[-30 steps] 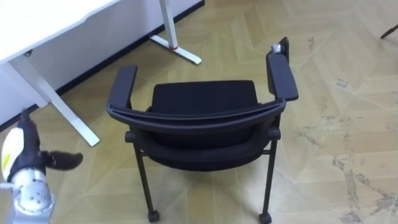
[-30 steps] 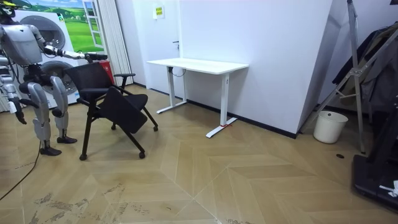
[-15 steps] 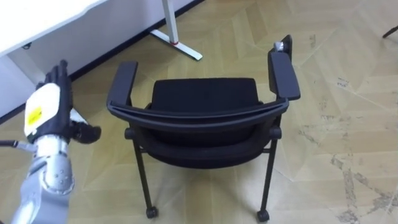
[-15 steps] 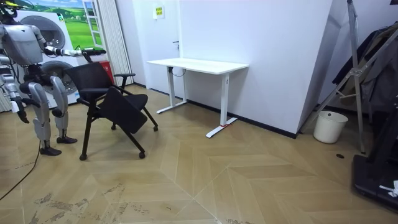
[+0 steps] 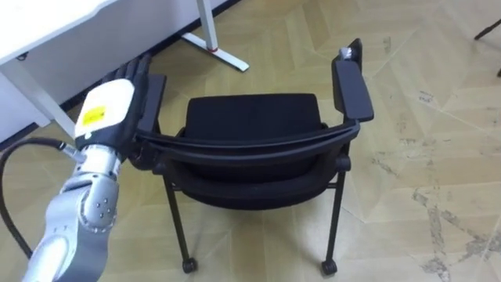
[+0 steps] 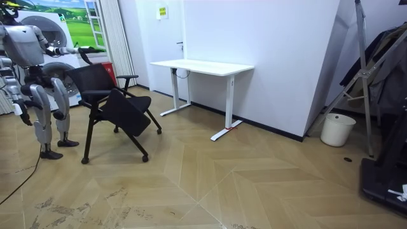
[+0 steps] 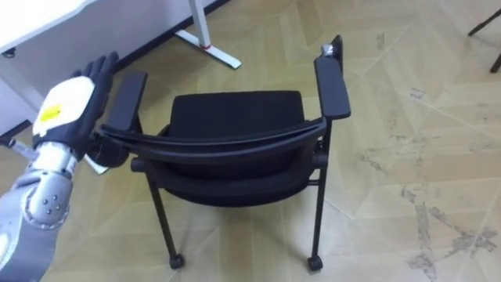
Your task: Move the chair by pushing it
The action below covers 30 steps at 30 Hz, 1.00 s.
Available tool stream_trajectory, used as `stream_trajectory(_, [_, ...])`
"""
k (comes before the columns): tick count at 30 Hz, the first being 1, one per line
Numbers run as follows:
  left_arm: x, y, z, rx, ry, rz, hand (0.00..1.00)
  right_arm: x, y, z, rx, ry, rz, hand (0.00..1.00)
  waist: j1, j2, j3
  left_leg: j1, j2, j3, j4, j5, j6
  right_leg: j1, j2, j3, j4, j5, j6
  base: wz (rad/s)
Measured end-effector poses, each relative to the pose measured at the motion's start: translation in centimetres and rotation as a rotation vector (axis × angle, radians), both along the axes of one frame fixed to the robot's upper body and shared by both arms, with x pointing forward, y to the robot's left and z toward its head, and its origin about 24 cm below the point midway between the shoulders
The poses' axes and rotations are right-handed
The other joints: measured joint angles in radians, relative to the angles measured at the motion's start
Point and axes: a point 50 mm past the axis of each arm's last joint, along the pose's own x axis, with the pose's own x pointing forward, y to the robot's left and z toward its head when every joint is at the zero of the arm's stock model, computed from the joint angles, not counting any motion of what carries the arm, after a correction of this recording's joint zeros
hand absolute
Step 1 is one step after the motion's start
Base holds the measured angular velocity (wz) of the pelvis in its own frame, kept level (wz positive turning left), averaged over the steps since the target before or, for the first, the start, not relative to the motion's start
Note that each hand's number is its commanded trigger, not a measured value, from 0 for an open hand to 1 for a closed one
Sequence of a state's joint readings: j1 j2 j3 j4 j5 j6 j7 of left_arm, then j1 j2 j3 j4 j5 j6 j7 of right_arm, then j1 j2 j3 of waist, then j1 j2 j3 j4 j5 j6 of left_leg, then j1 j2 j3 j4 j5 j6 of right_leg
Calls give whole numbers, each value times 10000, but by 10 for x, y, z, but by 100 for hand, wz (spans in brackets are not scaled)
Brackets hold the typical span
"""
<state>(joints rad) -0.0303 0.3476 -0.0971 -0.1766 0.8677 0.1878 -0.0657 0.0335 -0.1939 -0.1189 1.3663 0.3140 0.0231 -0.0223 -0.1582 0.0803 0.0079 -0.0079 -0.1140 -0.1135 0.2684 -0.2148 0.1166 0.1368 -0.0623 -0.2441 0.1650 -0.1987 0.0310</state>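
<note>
A black chair (image 5: 252, 119) with armrests and small castors stands on the wood floor just before me, its curved backrest nearest to me. My left hand (image 5: 106, 114) is raised at the backrest's left end, beside the left armrest, fingers straight and pointing forward. The thumb lies close against the backrest's end; whether it touches I cannot tell. In the room view I stand behind the chair (image 6: 109, 97) with the left arm stretched over it. My right hand (image 6: 17, 112) hangs at my side.
A white desk (image 5: 48, 23) stands ahead on the left, its foot (image 5: 225, 56) just beyond the chair. In the room view the desk (image 6: 203, 66) is against the white wall, with a white bin (image 6: 337, 129) and a dark frame further right. Open floor lies right of the chair.
My left hand has risen from the lower left and moved right, up to the left end of the chair's backrest. The chair stands where it was.
</note>
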Motion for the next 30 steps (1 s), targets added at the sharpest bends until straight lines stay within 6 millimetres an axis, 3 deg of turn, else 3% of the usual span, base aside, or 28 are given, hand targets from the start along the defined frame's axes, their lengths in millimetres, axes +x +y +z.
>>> stream_trajectory(5, [1, -12, 20, 457, 73, -726, 0, 5, -2, 1, -121, -3, 206, 0, -15, 170, 42, -126, 4, -28, 40, -8, -1, -25, 15, -38, -16, -1, 1, 3])
stream_trajectory(11, [-3, -22, 34, 903, 97, -1240, 0, 3, -4, 1, -220, 42, 168, 0, -27, 344, 7, -198, 14, 2, 75, 6, -21, -50, 34, 2, -110, 0, 2, -1])
stream_trajectory(13, [-2, -25, 42, 976, -35, -1448, 0, 3, -5, 2, -264, 77, 189, 0, -3, 339, 46, -211, 17, 6, 77, 7, -24, -56, 35, 11, -112, 0, 2, 0])
stream_trajectory(19, [-1, -35, 64, 1098, -430, -2032, 0, 4, -5, 2, -319, -1, 263, 0, -14, 344, 45, -170, 16, -5, 6, 8, -23, -55, 37, 87, -125, 0, 2, 0])
stream_trajectory(30, [-2, -32, 52, 1625, 1816, -2503, 0, 6, -2, 1, -14, -210, -104, 0, -80, 362, 87, -160, 11, -5, 1, 9, -21, -111, 53, 527, -135, 0, 1, 0])
